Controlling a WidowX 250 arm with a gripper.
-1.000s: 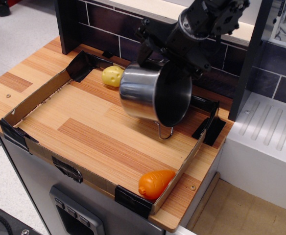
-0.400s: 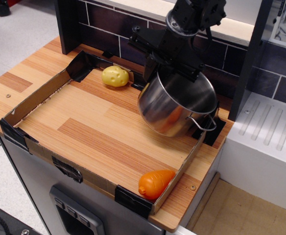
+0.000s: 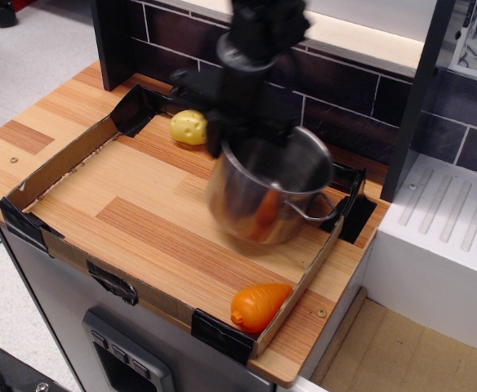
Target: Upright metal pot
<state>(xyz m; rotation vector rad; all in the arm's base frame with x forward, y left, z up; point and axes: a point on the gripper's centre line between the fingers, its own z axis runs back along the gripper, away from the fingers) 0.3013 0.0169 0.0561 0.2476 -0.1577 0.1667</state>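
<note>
The shiny metal pot [image 3: 263, 196] is near upright, mouth up, slightly blurred by motion, over the right part of the wooden tray. One wire handle [image 3: 316, 214] sticks out to its right. My black gripper [image 3: 234, 135] reaches down from above and is shut on the pot's far-left rim. An orange reflection shows on the pot's wall. I cannot tell whether the pot's base touches the wood.
A yellow toy potato [image 3: 189, 126] lies at the back of the tray. An orange toy carrot [image 3: 259, 305] lies in the front right corner. A low cardboard wall [image 3: 55, 163] with black taped corners rings the board. A dark tiled wall stands behind, a white drainer [image 3: 451, 220] to the right.
The pot has swung from lying tilted with its mouth facing sideways to near upright. Gripper and pot have moved left and lower toward the board.
</note>
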